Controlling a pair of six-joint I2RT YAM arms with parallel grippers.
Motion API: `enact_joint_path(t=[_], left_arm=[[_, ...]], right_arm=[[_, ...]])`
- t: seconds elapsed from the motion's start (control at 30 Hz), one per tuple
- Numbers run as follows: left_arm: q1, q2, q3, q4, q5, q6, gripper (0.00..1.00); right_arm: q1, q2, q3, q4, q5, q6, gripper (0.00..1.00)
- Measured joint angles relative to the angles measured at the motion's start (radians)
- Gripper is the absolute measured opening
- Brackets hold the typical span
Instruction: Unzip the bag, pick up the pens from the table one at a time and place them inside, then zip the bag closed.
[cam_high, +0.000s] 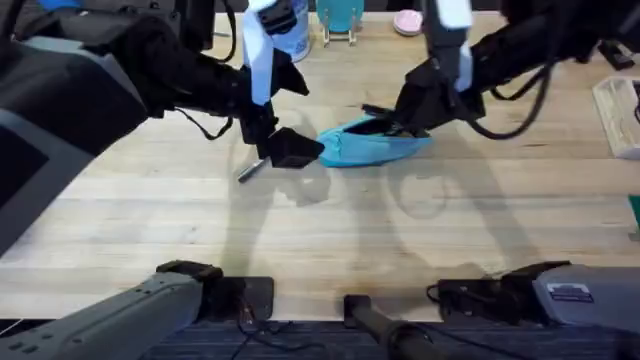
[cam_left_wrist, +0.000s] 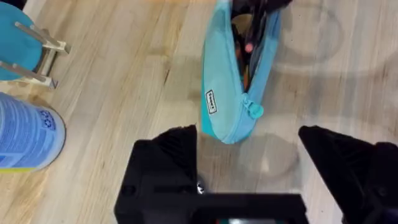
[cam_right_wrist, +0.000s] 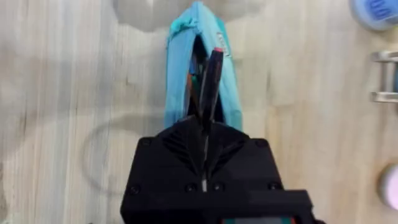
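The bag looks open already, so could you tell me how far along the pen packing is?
Done: the bag is unzipped. In hand: the right gripper holds the black pen over its opening. Left: the grey pen lies on the table under the open left gripper, then zipping.

Bright even light, soft shadows, blurred arms

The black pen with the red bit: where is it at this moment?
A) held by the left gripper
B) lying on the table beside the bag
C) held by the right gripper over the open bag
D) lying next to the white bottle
C: the right gripper is shut on the black pen, whose tip points into the open bag.
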Motion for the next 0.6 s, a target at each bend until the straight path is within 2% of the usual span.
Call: enact_joint_path(t=[0.6], left_arm=[[0.000, 0.000, 0.000, 0.000, 0.000, 0.000, 0.994]], right_arm=[[0.000, 0.218, -0.005, 0.037, 0.003, -0.028, 0.031]])
